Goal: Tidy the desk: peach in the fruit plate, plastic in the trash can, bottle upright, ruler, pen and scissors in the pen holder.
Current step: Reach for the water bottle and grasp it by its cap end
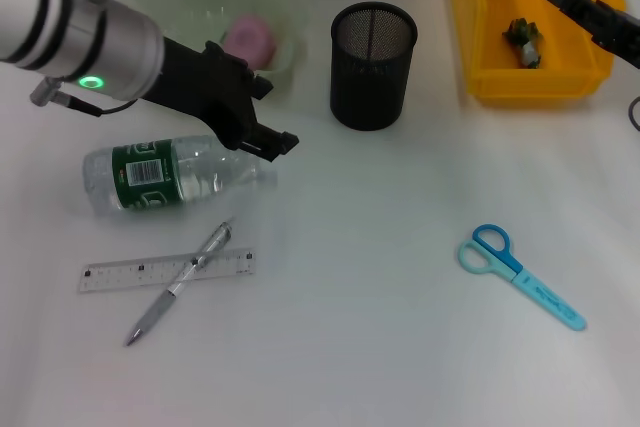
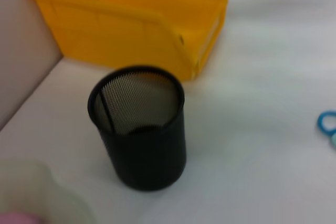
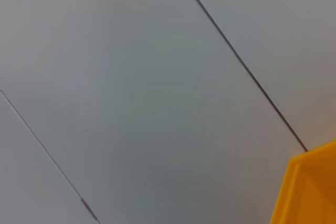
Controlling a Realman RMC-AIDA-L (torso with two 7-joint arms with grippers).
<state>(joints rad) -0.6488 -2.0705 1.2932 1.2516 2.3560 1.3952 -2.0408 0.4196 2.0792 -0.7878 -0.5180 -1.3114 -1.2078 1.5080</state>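
The bottle (image 1: 175,176) lies on its side on the table (image 1: 380,347), just above the ruler (image 1: 166,270) with the pen (image 1: 180,283) crossing it. The left gripper (image 1: 268,142) hovers over the bottle's neck end, fingers parted and holding nothing. Behind stands the pen holder (image 1: 372,65); the scissors (image 1: 522,275) lie far right. The right gripper (image 1: 585,9) sits above the yellow bin (image 1: 480,47); it grips nothing.

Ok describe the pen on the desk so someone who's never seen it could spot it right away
Start at the clear water bottle lying on its side under the left gripper. Just nearer the robot lies a transparent ruler. The pen is the slim silver stick lying diagonally across that ruler, the only thing on top of another.
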